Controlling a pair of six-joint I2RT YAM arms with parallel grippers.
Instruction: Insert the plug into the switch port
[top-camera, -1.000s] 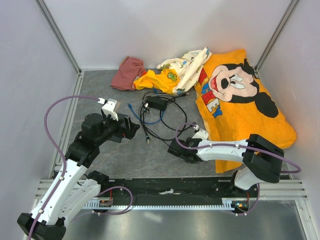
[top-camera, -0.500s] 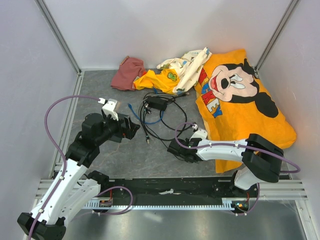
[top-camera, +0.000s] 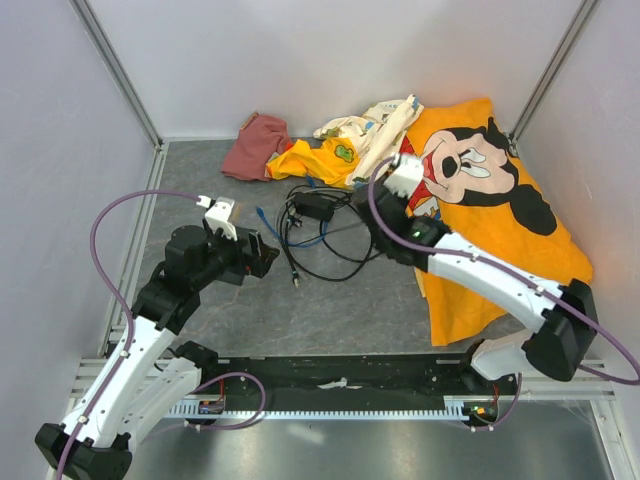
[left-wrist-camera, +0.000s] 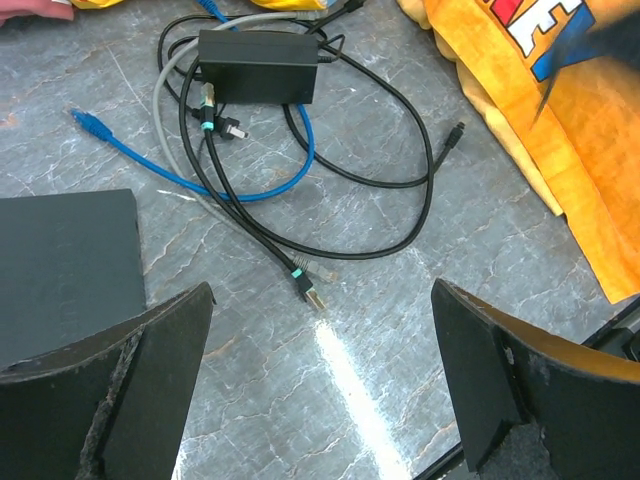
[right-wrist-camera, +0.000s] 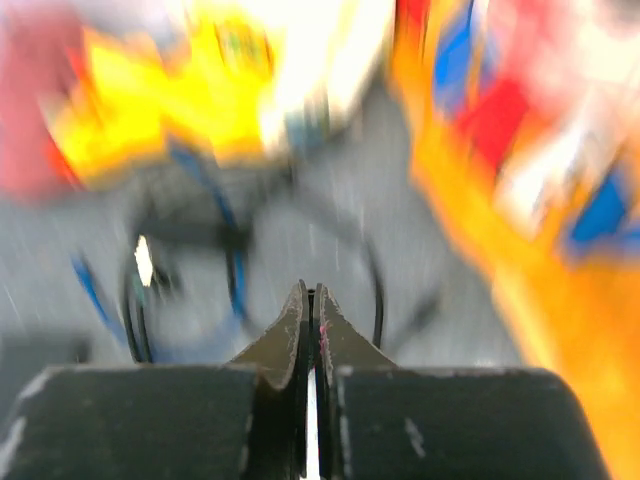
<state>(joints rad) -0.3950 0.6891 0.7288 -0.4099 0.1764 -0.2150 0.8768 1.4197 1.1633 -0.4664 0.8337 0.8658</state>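
The switch (top-camera: 313, 208) is the flat dark box by my left gripper; a small black power adapter lies among tangled cables at mid-table. The thin blue cable (left-wrist-camera: 250, 185) loops beside it, and its plug (left-wrist-camera: 85, 120) lies free on the table, left of the adapter (top-camera: 259, 211). My left gripper (left-wrist-camera: 320, 400) hovers open, nearer than the cables, its fingers (left-wrist-camera: 110, 390) spread wide with nothing between them. My right gripper (top-camera: 378, 215) is raised just right of the cable tangle. In the blurred right wrist view its fingertips (right-wrist-camera: 312, 300) are pressed together and empty.
A black cable end with a teal band (left-wrist-camera: 305, 285) lies just ahead of my left gripper. A large orange Mickey cloth (top-camera: 490, 220) covers the right side. A pile of clothes (top-camera: 330, 150) sits at the back, close behind the power adapter.
My right arm has swung from the front middle of the table up and back toward the cables, and its jaws have shut. The left arm has stayed put.
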